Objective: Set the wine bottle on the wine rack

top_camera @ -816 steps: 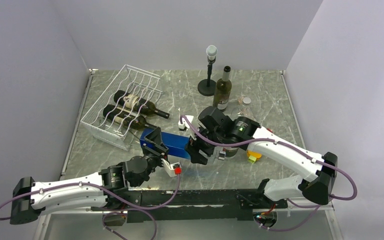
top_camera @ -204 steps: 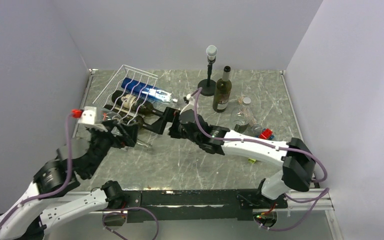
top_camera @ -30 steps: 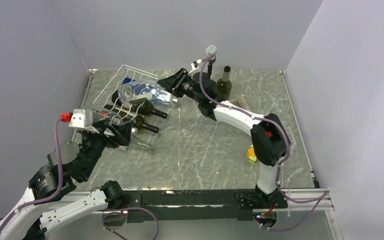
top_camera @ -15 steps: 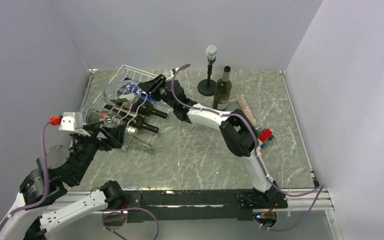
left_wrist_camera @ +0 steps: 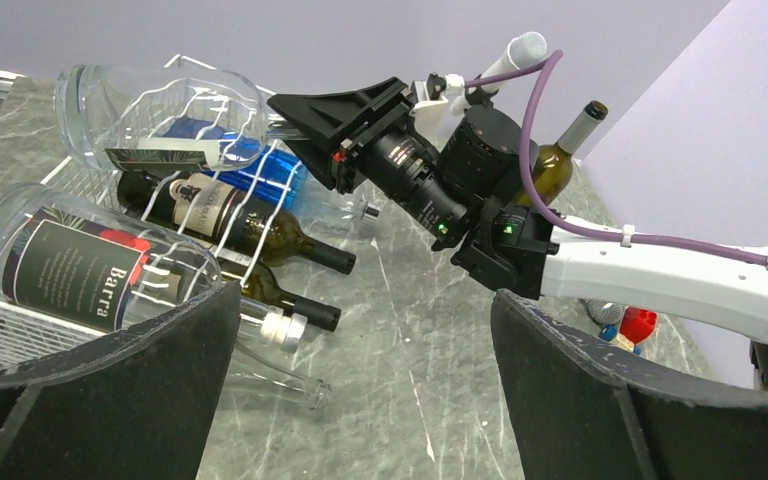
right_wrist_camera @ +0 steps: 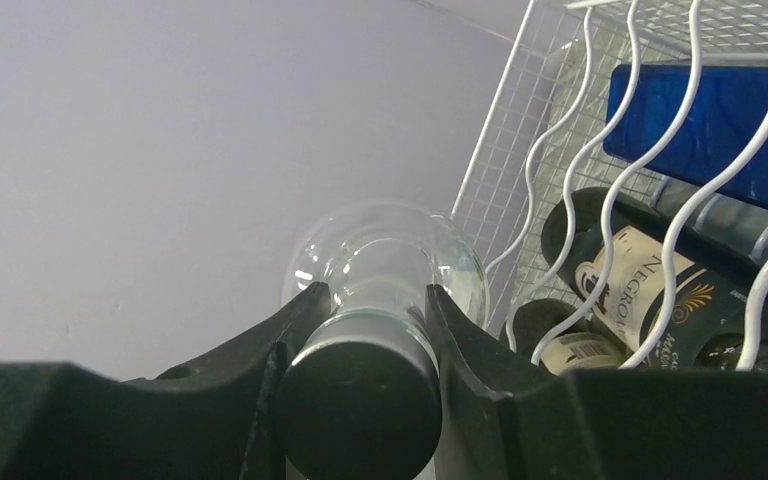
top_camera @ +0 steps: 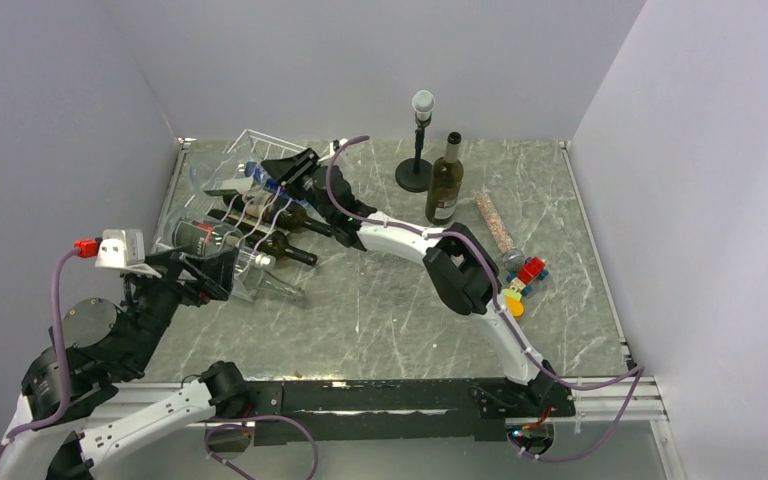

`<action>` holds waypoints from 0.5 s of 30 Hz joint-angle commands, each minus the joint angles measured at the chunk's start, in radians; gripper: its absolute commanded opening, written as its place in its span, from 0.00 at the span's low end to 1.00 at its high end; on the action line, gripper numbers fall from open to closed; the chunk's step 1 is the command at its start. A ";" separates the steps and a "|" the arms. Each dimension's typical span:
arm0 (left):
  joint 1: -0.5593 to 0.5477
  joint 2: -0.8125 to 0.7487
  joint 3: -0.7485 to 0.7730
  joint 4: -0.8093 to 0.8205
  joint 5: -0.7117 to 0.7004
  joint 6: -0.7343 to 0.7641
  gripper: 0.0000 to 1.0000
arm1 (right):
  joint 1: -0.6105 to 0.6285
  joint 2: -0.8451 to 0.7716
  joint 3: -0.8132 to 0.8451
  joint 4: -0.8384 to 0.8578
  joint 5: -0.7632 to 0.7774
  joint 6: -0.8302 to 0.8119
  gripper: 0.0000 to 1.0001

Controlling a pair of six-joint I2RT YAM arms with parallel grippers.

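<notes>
The wine bottle (top_camera: 212, 173) is of clear glass with a dark label. It lies nearly horizontal at the far left part of the wine rack (top_camera: 272, 141), with its bottom toward the left wall. In the left wrist view the wavy white wires cross behind its body. Whether it already rests on the wires or hangs a little above them, I cannot tell.

The right pincer (top_camera: 295, 170) is pinching this bottle at the neck. In the right wrist view its two black fingers (right_wrist_camera: 260, 365) press on both sides of the neck, just beside the dark cap (right_wrist_camera: 355, 405).

In the rack there is also a blue bottle (left_wrist_camera: 270, 180) just beside the held one. Nearer lie a dark bottle with a cream label (left_wrist_camera: 225, 212) and a second dark bottle (left_wrist_camera: 285, 300), their necks pointing out to the right. At the near left corner lies a clear bottle with the label "Barra" (left_wrist_camera: 70, 265).

The left pincer (left_wrist_camera: 365, 330) is spread wide and holds nothing. It hovers near the near corner of the rack, and its camera looks over the bottles.

The rack stands on the marble tabletop (top_camera: 380, 310). Well apart, on the far right side, an upright wine bottle (top_camera: 445, 185) stands beside a black stand with a white top (top_camera: 418, 150). Some coloured toy bricks (top_camera: 528, 270) lie nearer to the right edge.
</notes>
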 commanded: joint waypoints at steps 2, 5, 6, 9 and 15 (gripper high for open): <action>0.004 -0.022 0.020 -0.025 -0.020 -0.014 0.99 | 0.034 -0.078 0.068 0.352 0.034 0.076 0.00; 0.003 -0.032 0.020 -0.033 -0.019 -0.021 0.99 | 0.046 -0.082 0.040 0.349 0.035 0.083 0.00; 0.004 -0.034 0.020 -0.035 -0.018 -0.021 0.99 | 0.050 -0.083 0.031 0.347 0.032 0.090 0.00; 0.004 -0.043 0.016 -0.042 -0.024 -0.022 0.99 | 0.061 -0.084 0.015 0.321 -0.011 0.103 0.00; 0.003 -0.059 0.001 -0.038 -0.034 -0.026 0.99 | 0.088 -0.118 -0.099 0.325 -0.038 0.124 0.00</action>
